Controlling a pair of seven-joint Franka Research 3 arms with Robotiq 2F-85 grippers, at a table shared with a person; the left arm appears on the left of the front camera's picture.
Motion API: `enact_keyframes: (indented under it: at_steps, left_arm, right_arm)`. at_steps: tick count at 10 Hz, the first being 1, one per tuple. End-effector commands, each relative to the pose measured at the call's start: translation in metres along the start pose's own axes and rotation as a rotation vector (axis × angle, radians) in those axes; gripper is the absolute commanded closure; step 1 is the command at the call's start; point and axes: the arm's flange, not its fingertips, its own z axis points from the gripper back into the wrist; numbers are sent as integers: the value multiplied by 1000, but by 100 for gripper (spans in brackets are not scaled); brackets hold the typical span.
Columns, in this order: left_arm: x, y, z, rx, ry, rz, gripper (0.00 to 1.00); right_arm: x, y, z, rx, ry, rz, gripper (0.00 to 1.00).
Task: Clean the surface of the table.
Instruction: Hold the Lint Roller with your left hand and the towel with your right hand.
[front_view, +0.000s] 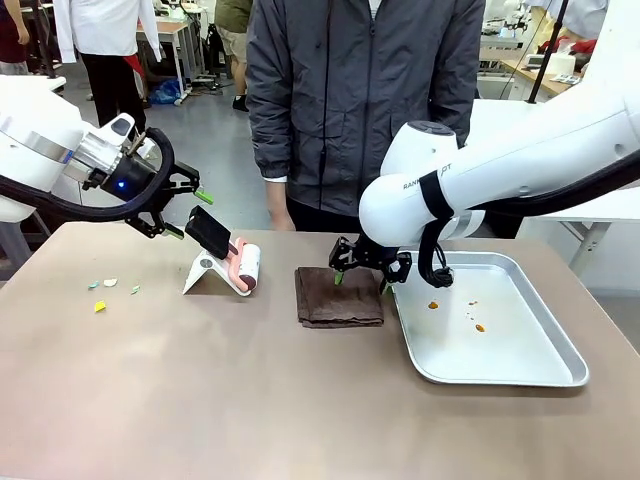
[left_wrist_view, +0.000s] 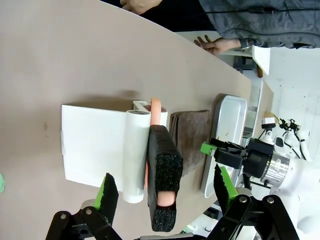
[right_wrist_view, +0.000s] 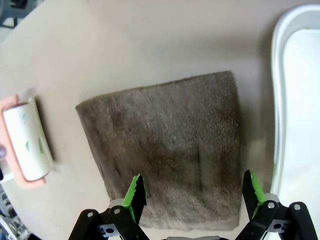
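Front view: right gripper (front_view: 362, 282) is held, fingers apart, over the cloth (front_view: 338, 305) at the tray's (front_view: 520, 345) 9 o'clock, presumably for grasping

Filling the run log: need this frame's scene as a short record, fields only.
table: taupe top, small scraps at its left
roller: leaning on a white stand, left of the cloth
cloth: brown, folded, flat, beside the tray
tray: silver, at the right, a few orange crumbs inside
left end effector: open, by the roller's black handle, no grip
right end effector: open, low over the cloth's near part
person: standing at the far side
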Motion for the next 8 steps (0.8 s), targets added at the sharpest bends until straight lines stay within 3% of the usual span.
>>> enact_keyframes:
  at_steps: [1, 8]
  left_arm:
    - [3, -8, -2, -19, 10, 17, 0]
    - [0, -20, -17, -1, 41, 14, 0]
  right_arm:
    - [6, 16, -7, -69, -25, -64, 0]
    - [10, 18, -20, -108, 17, -79, 0]
